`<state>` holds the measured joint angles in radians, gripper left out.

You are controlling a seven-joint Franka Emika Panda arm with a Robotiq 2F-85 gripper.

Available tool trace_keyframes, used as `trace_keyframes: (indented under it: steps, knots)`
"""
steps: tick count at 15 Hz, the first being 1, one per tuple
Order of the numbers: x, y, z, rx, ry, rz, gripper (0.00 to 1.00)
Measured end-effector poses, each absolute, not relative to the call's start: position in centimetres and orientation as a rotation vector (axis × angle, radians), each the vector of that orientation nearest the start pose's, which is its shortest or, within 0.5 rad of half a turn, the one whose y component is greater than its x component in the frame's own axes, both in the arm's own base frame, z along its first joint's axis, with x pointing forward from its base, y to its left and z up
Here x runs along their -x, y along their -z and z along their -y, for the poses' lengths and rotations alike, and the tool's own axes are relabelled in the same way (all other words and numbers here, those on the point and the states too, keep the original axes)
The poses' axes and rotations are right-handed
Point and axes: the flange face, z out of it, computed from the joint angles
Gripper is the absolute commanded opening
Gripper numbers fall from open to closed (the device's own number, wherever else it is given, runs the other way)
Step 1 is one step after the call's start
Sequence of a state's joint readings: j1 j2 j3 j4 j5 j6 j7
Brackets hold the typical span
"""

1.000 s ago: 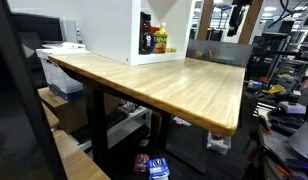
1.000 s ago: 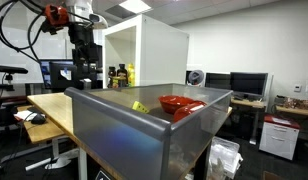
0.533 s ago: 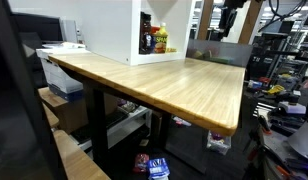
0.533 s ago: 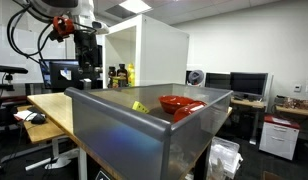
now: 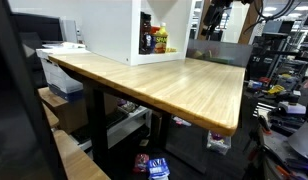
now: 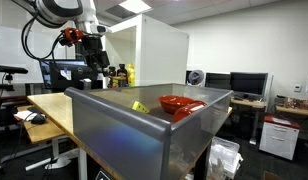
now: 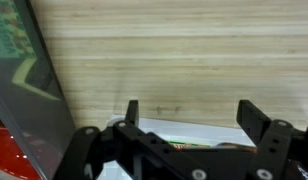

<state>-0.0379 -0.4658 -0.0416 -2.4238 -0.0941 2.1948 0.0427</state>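
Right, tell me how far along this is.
Nothing looks done yet: the pincer is open and empty. In hand: it hangs above the wooden table, near the white cabinet with bottles. Left: any grasp at all; the red bowl lies untouched in the grey bin.

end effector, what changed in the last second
The arm swung the end effector sideways toward the white cabinet. Nothing was grasped or released. Its jaws stayed open and empty; the red bowl, the grey bin and the bottles in the cabinet did not move.
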Motion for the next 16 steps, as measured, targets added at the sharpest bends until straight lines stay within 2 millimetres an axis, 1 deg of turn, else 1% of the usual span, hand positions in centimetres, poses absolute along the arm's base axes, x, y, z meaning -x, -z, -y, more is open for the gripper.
trace_keyframes:
  steps: [3, 5, 8, 9, 11, 13, 16]
  knots:
    - [-43.9, -50.7, 2.9, 3.147, 0.469, -0.097, 1.00]
    - [-44.6, -51.1, 2.2, 3.142, 0.521, -0.025, 1.00]
    - [-45.4, -51.5, 1.2, 3.140, 0.560, 0.113, 1.00]
    - [-46.0, -51.8, 0.5, 3.138, 0.575, 0.201, 1.00]
    - [-46.6, -52.1, -0.2, 3.131, 0.580, 0.284, 1.00]
    - [-47.2, -52.2, -0.5, 3.124, 0.581, 0.331, 1.00]
    - [-47.3, -52.1, -0.5, 3.123, 0.578, 0.337, 1.00]
